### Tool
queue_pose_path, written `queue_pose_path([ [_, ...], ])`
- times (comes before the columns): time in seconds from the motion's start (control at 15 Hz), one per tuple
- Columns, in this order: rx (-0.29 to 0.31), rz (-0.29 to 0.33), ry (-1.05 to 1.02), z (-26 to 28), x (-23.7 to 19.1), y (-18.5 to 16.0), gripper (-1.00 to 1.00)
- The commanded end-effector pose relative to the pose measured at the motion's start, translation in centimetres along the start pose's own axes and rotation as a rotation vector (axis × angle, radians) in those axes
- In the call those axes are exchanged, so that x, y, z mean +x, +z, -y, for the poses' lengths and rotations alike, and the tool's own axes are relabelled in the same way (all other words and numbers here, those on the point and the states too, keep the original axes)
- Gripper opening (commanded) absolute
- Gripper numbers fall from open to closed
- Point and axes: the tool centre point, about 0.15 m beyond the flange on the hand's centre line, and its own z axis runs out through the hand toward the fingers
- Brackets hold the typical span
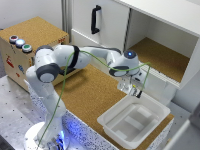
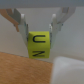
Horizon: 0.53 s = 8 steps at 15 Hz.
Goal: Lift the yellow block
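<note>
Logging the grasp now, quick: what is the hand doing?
Hand: closed on the small bright yellow cube with dark marks, which sits between its fingers, clear of the cork surface below.

A cork-topped table (image 1: 90,92) fills the middle of the exterior view. On its near corner, toward the exterior view's right, sits a shallow white plastic tray (image 1: 150,125) with a raised rim, turned at an angle to the table's edges. Behind the table stands a white cabinet (image 1: 165,15); its open compartment has a cork-lined floor (image 1: 160,57), and its door (image 1: 107,37), slid toward the exterior view's left, carries a black handle (image 1: 95,20). At the exterior view's left is a cork-topped box (image 1: 37,32) with three round buttons (image 1: 20,43) in a row near its corner. A green cable (image 1: 62,100) arcs over the table. Below lies a perforated metal base plate (image 1: 12,115).
</note>
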Motion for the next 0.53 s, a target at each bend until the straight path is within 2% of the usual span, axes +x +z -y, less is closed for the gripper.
queue_pose_path([
  [0.0, 0.044, -0.025, -0.274, 10.6, 2.9, -2.2, -1.00],
  [0.2, 0.176, 0.014, -0.465, 17.8, 3.1, -3.3, -1.00],
  [0.4, 0.275, 0.040, -0.695, 25.5, 2.0, -5.1, -1.00],
  [0.47, 0.284, 0.032, -0.736, 27.0, 1.9, -5.7, -1.00],
])
